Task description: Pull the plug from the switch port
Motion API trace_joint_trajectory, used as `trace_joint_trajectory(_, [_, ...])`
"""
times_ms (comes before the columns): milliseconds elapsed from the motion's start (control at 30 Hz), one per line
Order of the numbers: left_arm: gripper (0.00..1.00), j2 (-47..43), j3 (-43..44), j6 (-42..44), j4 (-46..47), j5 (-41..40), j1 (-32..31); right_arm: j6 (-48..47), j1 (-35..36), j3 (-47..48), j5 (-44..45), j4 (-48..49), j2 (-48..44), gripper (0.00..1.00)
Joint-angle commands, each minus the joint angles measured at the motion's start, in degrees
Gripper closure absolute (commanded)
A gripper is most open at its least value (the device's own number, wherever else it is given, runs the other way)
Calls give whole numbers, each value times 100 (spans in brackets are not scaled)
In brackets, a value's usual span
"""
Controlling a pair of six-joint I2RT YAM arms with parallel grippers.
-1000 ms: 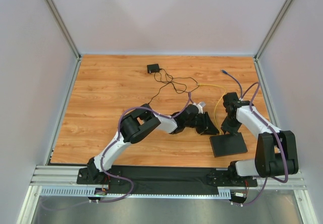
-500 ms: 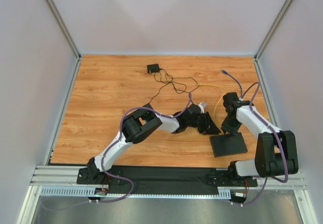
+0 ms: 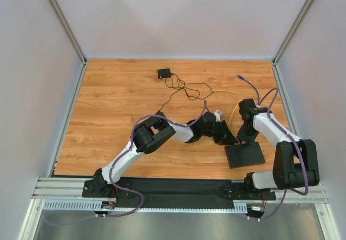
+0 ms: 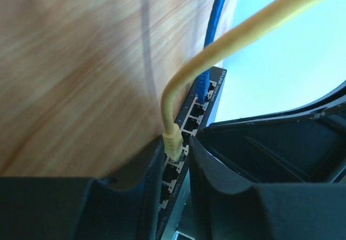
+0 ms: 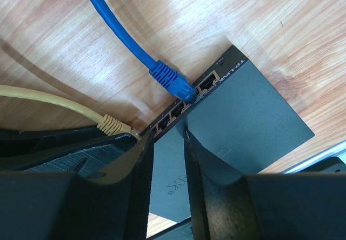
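Observation:
The switch (image 3: 246, 156) is a flat black slab near the front right of the table, also seen in the right wrist view (image 5: 254, 110). Its row of ports (image 4: 189, 122) holds a yellow plug (image 4: 172, 137) and, further along, a blue plug (image 5: 173, 82). My left gripper (image 4: 177, 142) reaches in from the left (image 3: 230, 139), its jaws closing around the yellow plug, which still sits in its port. My right gripper (image 5: 167, 137) stands over the switch's top by the port edge (image 3: 247, 138), jaws slightly apart with nothing between them.
The yellow cable (image 3: 232, 110) and blue cable (image 3: 250, 88) loop away behind the switch. A small black adapter (image 3: 164, 73) with a thin black cord (image 3: 186, 91) lies at the back. Enclosure walls and frame posts ring the wooden table (image 3: 108, 121).
My left arm has edged slightly right toward the switch and its jaws have narrowed a little. The right arm and the switch have not moved.

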Motion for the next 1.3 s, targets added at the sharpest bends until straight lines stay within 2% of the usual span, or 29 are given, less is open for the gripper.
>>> trace_joint_trajectory(0, [68,344,-65,-168,-81,92,-92,16,4,-249,-283,103,291,70])
trace_joint_trajectory(100, [73,309,-144,-168,6,-66,-92,7,13,-267,-257,129,291,70])
trace_joint_trajectory(167, [88,274,-197,-133,129,-172,-74,7,13,-276,-274,138,318,70])
trace_joint_trajectory(300, [100,107,-425,-63,332,-391,-83,16,13,-293,-292,147,327,70])
trace_joint_trajectory(400, [100,62,-671,-71,648,-576,-74,25,22,-302,-266,156,309,70])
trace_joint_trajectory(667, [100,106,-1260,51,2439,-1041,-83,51,22,-452,-169,235,318,71])
trace_joint_trajectory(767, [100,132,-1252,280,2714,-1077,-31,60,22,-504,-151,270,274,71])
trace_joint_trajectory(867, [100,133,-1164,333,2679,-1042,13,42,13,-513,-143,305,309,71])
trace_joint_trajectory(1100, [100,-78,-875,316,959,-1051,57,7,22,-487,-125,296,467,71])
trace_joint_trajectory(1267, [100,1,-891,-89,894,-1112,145,-2,66,-460,-125,270,581,71])
